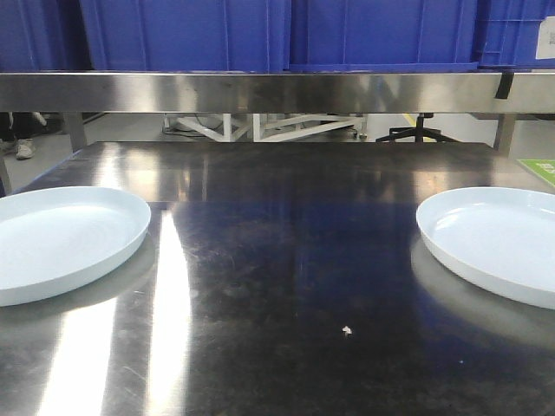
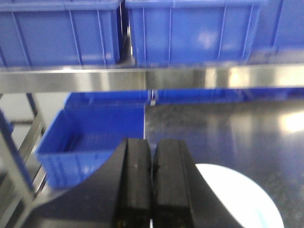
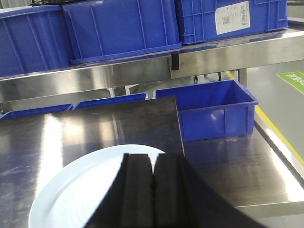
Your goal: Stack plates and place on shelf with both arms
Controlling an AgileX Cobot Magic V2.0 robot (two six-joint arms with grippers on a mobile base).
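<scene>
The left gripper (image 2: 152, 148) has its black jaws pressed together, holding nothing. The right gripper (image 3: 153, 162) is likewise closed and empty.

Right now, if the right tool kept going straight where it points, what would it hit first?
Probably the shelf rail with blue bins. Depth is unclear.
</scene>
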